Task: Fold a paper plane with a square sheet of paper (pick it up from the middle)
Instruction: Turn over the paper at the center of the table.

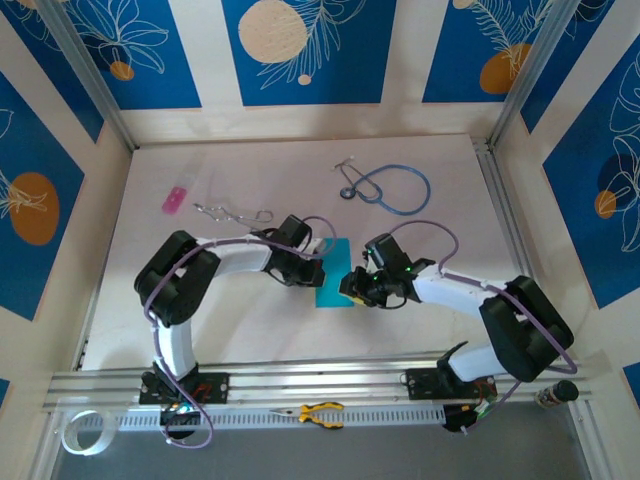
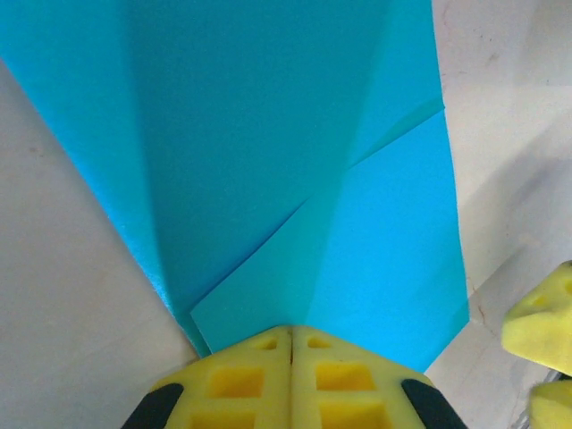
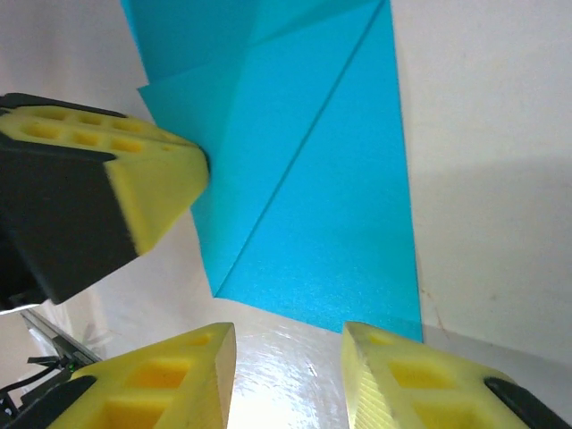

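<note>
The square sheet of paper [image 1: 335,282] is cyan and lies folded on the white table, narrow, with diagonal flaps and creases [image 2: 268,161] [image 3: 331,206]. My left gripper [image 1: 316,265] [image 2: 290,332] is shut, its yellow fingers pressed together on the sheet's left edge where a flap corner runs in between them. In the right wrist view that same left finger [image 3: 156,183] meets the paper's edge. My right gripper [image 1: 350,287] [image 3: 288,329] stands open at the sheet's right end, with bare table between its fingers. One right fingertip [image 2: 541,326] shows beside the paper.
A blue-tubed stethoscope [image 1: 390,187] lies at the back right. At the back left lie a small pink rectangle [image 1: 175,200] and a wire clip [image 1: 232,212]. Yellow-handled pliers [image 1: 315,412] rest on the front rail, and a tape roll [image 1: 80,432] sits at the front left.
</note>
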Robot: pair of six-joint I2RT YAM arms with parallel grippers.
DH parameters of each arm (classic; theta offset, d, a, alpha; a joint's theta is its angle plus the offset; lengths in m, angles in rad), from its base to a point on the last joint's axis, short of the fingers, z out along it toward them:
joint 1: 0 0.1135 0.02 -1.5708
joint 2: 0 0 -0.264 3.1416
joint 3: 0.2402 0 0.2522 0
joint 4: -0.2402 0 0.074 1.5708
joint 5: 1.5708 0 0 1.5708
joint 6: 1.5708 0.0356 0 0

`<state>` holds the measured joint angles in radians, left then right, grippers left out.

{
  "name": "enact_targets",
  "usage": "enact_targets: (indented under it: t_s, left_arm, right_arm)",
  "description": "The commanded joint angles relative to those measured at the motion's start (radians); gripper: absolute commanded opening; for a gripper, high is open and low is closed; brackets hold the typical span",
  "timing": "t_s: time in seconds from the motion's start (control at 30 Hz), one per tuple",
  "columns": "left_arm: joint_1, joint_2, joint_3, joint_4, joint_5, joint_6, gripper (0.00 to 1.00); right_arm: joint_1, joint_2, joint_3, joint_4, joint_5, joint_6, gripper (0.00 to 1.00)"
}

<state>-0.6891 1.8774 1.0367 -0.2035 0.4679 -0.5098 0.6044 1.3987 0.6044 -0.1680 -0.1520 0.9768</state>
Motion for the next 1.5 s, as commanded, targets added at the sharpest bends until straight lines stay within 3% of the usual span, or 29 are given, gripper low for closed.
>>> enact_targets:
  t_s: [0.0,0.2,0.87,1.07,1.47]
  left_arm:
    - [0.004,0.002,-0.064,-0.003,-0.017,-0.045,0.03]
    - [0.002,-0.017,-0.092,0.027,-0.016,-0.075,0.03]
    - [0.000,-0.009,-0.092,0.041,-0.008,-0.082,0.02]
    - [-0.001,-0.008,-0.090,0.041,-0.004,-0.080,0.02]
    - [-0.001,-0.004,-0.087,0.049,0.004,-0.084,0.02]
  right_arm:
    - [0.012,0.026,0.012,-0.049,0.030,0.022,0.37]
    - [0.017,0.040,0.019,-0.082,0.078,0.038,0.37]
    - [-0.005,0.128,0.038,0.112,-0.011,0.046,0.42]
    - [-0.049,0.140,0.023,0.216,-0.071,0.028,0.50]
    - [-0.122,0.222,0.108,0.220,-0.152,-0.083,0.51]
